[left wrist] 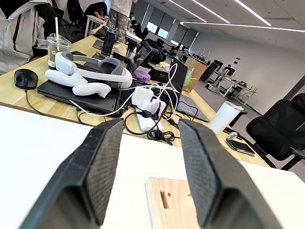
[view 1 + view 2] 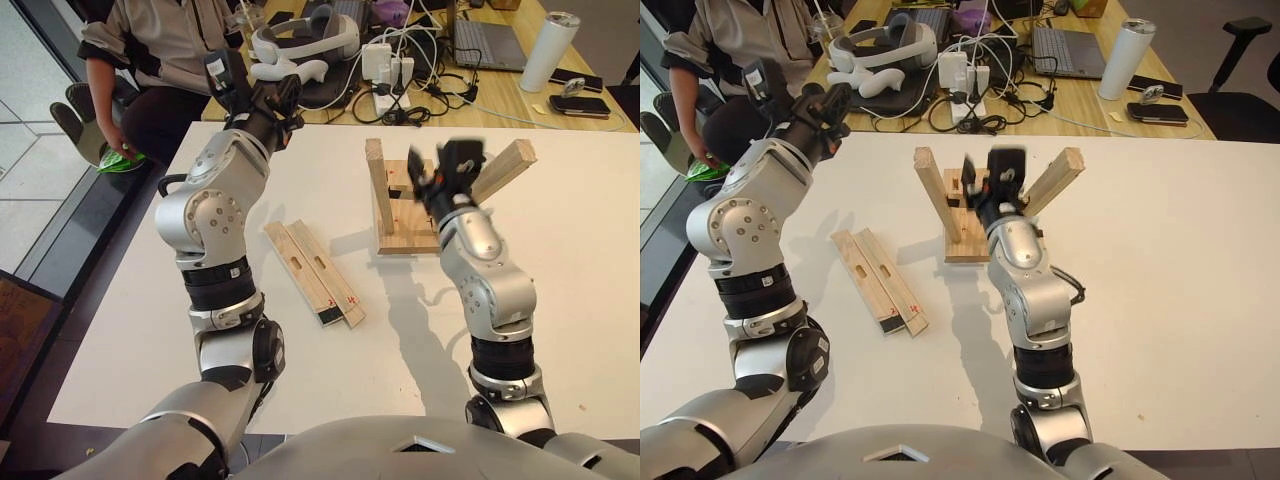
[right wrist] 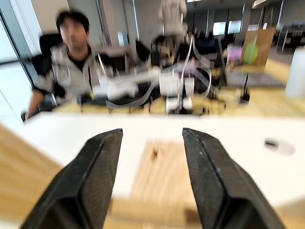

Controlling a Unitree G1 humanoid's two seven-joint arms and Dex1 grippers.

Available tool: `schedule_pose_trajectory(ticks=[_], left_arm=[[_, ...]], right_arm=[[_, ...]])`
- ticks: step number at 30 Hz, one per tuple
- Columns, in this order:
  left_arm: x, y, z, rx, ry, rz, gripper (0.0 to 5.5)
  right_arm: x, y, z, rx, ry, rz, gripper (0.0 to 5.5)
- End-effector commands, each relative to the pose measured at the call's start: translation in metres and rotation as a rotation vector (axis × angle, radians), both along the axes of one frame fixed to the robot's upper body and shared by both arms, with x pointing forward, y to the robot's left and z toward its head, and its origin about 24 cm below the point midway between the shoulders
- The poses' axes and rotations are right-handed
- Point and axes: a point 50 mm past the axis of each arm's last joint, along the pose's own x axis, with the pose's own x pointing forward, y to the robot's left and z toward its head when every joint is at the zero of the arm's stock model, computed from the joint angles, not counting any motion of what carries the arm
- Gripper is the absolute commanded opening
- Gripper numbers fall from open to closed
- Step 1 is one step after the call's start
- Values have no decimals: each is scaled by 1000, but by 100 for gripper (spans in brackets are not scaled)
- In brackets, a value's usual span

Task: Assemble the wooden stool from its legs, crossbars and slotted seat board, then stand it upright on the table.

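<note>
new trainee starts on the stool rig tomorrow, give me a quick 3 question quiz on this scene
1. True or false: two loose wooden bars lie side by side on the table, to the robot's left of the seat board.
2. How many legs visibly stick up from the seat board? A one, B two, C four.
3. Fill in: the left gripper and right gripper both have their fingers ____.
Key: 1 true; 2 B; 3 open.
</note>
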Motion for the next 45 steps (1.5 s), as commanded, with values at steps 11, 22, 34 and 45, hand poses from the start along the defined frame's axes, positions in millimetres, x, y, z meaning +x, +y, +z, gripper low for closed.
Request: schedule_pose_trajectory(ticks=[11, 22, 34, 45], left_arm=[[0, 1, -1, -8, 1, 12, 209], [3, 0, 4, -1, -7, -2, 209], [3, -2, 3, 2, 2, -9, 209], [0, 1, -5, -1, 15, 16, 209]], right_arm=[[-14, 37, 82, 13, -525, 214, 233], [-20, 54, 131, 19, -834, 114, 233], [-5, 14, -25, 52, 240, -62, 233], [-14, 51, 135, 135, -715, 122, 233]])
